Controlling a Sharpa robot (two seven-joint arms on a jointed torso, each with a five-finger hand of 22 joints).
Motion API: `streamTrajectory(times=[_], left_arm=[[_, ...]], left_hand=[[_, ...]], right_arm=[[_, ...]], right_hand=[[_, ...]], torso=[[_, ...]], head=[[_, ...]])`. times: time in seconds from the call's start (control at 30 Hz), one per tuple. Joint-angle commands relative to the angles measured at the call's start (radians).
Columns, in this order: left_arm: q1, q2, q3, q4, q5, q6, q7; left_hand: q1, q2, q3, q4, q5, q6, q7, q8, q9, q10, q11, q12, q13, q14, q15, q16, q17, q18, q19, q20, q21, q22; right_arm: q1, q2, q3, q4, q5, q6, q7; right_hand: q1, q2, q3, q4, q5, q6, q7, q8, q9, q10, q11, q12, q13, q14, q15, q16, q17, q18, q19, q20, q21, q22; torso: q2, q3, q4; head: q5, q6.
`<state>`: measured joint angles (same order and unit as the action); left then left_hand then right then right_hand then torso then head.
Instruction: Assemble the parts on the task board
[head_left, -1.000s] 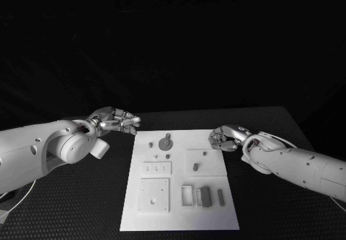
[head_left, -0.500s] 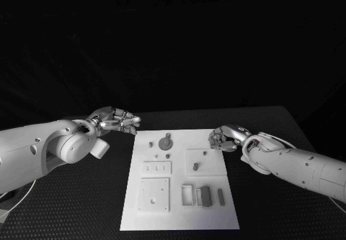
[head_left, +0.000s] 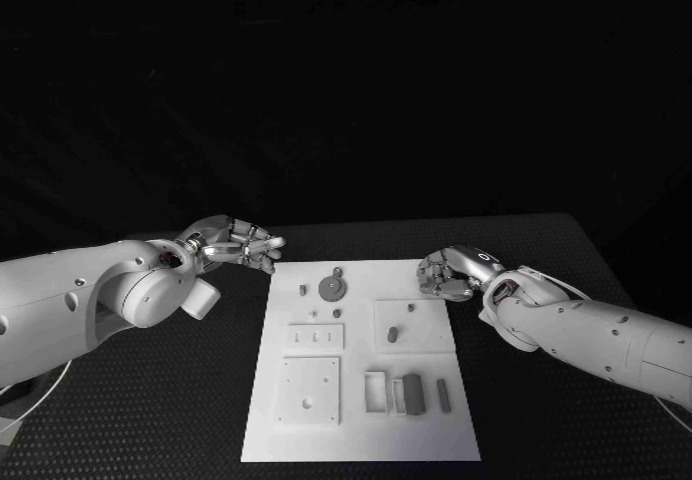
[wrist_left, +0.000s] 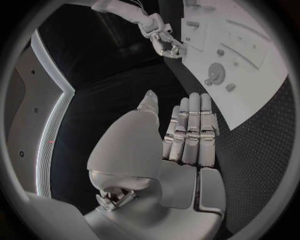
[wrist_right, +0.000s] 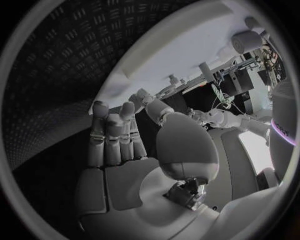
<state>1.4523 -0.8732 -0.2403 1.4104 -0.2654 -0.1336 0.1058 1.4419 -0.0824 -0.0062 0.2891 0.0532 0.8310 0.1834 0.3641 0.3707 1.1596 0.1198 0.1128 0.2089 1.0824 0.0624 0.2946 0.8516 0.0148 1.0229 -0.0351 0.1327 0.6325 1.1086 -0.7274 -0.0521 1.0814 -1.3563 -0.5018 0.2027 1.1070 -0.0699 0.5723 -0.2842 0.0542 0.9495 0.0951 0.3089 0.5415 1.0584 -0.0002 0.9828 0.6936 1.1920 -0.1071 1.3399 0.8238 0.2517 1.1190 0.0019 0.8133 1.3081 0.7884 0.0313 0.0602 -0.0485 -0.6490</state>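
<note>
The black, textured table (head_left: 173, 400) carried a flat white rectangular task board (head_left: 361, 440) at its middle, the board's long sides running from the table's near edge toward its far edge.

The robot's left arm reached in over the table's left side, and its silver left hand (head_left: 231, 247) hung just off the board's far left corner. In the left wrist view that hand (wrist_left: 187, 135) held nothing, its fingers (wrist_left: 190, 120) stretched out straight and side by side with the thumb standing a little off from them, above the bare table beside the board's edge.

The right arm came in over the table's right side, and the silver right hand (head_left: 454, 275) sat at the board's right edge, near its far right corner. The right wrist view showed this hand (wrist_right: 125, 150) empty too, fingers (wrist_right: 112, 135) curled rather than extended, the thumb arched beside them, apart from the board.

On the board, a grey round disc part (head_left: 332, 289) lay near the far edge, with a small grey peg (head_left: 302, 290) just beside it toward the left edge. A small dark oval part (head_left: 391, 334) sat on a raised white block toward the right edge. Near the near right corner, a dark grey upright bar part (head_left: 413, 392) stood in a slotted holder, and a thinner grey bar (head_left: 443, 394) lay just beside it. No part was touched by either hand.
</note>
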Motion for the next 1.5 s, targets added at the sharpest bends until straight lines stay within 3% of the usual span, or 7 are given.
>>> streamTrajectory(times=[0.03, 0.3, 0.57, 0.67, 0.93, 1.03, 1.5], left_arm=[[0.000, 0.002, 0.001, 0.001, -0.063, 0.039, -0.010], [0.000, 0.009, 0.001, 0.017, -0.111, 0.037, -0.063], [-0.003, 0.033, 0.001, 0.061, -0.113, -0.063, -0.130], [-0.006, 0.047, 0.000, 0.075, -0.113, -0.105, -0.160], [-0.015, 0.063, 0.000, 0.117, -0.086, -0.166, -0.197], [-0.017, 0.069, 0.000, 0.131, 0.030, -0.188, -0.169], [-0.021, 0.076, 0.000, 0.163, 0.011, -0.176, -0.219]], left_hand=[[-0.016, 0.005, 0.004, 0.004, -0.002, 0.038, -0.017, 0.019, 0.008, 0.034, -0.014, 0.017, 0.015, 0.024, -0.008, 0.017, 0.014, 0.011, 0.025, -0.006, 0.012, 0.008], [-0.081, 0.001, -0.002, 0.005, -0.004, 0.067, -0.028, 0.019, 0.006, 0.061, -0.029, 0.026, 0.047, 0.032, -0.023, 0.059, 0.046, 0.010, 0.048, -0.023, 0.031, 0.030], [-0.109, -0.034, 0.005, 0.005, -0.004, 0.053, -0.030, 0.005, 0.000, 0.058, -0.028, 0.021, 0.062, 0.027, -0.026, 0.072, 0.056, 0.010, 0.050, -0.027, 0.034, 0.040], [-0.119, -0.045, 0.014, 0.005, -0.004, 0.053, -0.030, 0.003, -0.001, 0.055, -0.026, 0.018, 0.067, 0.026, -0.026, 0.076, 0.058, 0.010, 0.050, -0.027, 0.034, 0.043], [-0.170, -0.083, 0.083, 0.005, -0.004, 0.070, -0.027, 0.004, -0.001, 0.052, -0.026, 0.011, 0.090, 0.019, -0.027, 0.086, 0.061, 0.010, 0.047, -0.028, 0.033, 0.055], [-0.151, -0.074, 0.101, 0.002, -0.004, 0.056, -0.021, -0.006, -0.005, 0.037, -0.020, 0.001, 0.093, 0.014, -0.026, 0.086, 0.061, 0.010, 0.042, -0.027, 0.031, 0.059], [-0.162, -0.072, 0.082, 0.004, -0.004, 0.061, -0.021, -0.004, -0.003, 0.041, -0.022, 0.001, 0.109, 0.012, -0.025, 0.092, 0.062, 0.010, 0.041, -0.026, 0.031, 0.069]], right_arm=[[0.007, 0.004, 0.007, 0.015, -0.019, -0.046, -0.027], [0.053, 0.003, 0.016, 0.104, -0.053, -0.026, -0.086], [0.082, 0.023, 0.017, 0.217, -0.092, 0.044, -0.170], [0.084, 0.042, 0.017, 0.241, -0.077, 0.064, -0.162], [0.084, 0.095, 0.017, 0.280, -0.065, 0.087, -0.177], [0.084, 0.107, 0.018, 0.293, -0.064, 0.084, -0.183], [0.082, 0.128, 0.027, 0.314, -0.064, 0.067, -0.199]], right_hand=[[-0.004, -0.004, -0.005, -0.001, 0.004, 0.022, 0.016, 0.002, 0.001, 0.007, 0.000, 0.004, -0.001, 0.008, -0.001, 0.005, 0.001, 0.010, 0.010, 0.000, 0.004, 0.020], [-0.005, -0.006, -0.004, 0.000, 0.004, 0.022, 0.015, 0.001, 0.003, 0.009, -0.001, 0.008, -0.002, 0.012, -0.001, 0.006, 0.001, 0.010, 0.014, -0.003, 0.007, 0.019], [-0.014, -0.012, -0.005, 0.005, 0.004, 0.022, 0.015, -0.002, 0.005, 0.012, -0.001, 0.012, -0.003, 0.017, -0.002, 0.007, 0.002, 0.010, 0.018, -0.005, 0.009, 0.019], [-0.019, -0.013, -0.006, 0.007, 0.004, 0.024, 0.014, -0.002, 0.006, 0.015, -0.002, 0.015, -0.003, 0.020, -0.002, 0.007, 0.002, 0.010, 0.021, -0.006, 0.011, 0.018], [-0.032, -0.015, -0.006, 0.009, 0.004, 0.029, 0.011, -0.007, 0.011, 0.022, -0.006, 0.061, 0.026, 0.040, -0.006, 0.011, 0.004, 0.010, 0.036, -0.015, 0.019, 0.017], [-0.034, -0.016, -0.006, 0.009, 0.004, 0.026, 0.011, -0.009, 0.011, 0.021, -0.006, 0.065, 0.028, 0.041, -0.006, 0.012, 0.004, 0.010, 0.038, -0.016, 0.020, 0.017], [-0.037, -0.016, -0.005, 0.008, 0.004, 0.027, 0.011, -0.011, 0.013, 0.021, -0.006, 0.071, 0.033, 0.047, -0.007, 0.013, 0.005, 0.010, 0.043, -0.019, 0.023, 0.017]], torso=[[-0.001, -0.0011, -0.0002], [-0.002, -0.0034, -0.0018], [-0.004, -0.0057, -0.0019], [-0.007, -0.0076, -0.0021], [-0.004, -0.0040, -0.0037], [-0.004, -0.0048, -0.0029], [-0.002, -0.0034, -0.0034]], head=[[0.002, 0.004], [0.007, 0.015], [0.007, 0.025], [0.011, 0.026], [0.023, 0.035], [0.029, 0.037], [0.035, 0.030]])
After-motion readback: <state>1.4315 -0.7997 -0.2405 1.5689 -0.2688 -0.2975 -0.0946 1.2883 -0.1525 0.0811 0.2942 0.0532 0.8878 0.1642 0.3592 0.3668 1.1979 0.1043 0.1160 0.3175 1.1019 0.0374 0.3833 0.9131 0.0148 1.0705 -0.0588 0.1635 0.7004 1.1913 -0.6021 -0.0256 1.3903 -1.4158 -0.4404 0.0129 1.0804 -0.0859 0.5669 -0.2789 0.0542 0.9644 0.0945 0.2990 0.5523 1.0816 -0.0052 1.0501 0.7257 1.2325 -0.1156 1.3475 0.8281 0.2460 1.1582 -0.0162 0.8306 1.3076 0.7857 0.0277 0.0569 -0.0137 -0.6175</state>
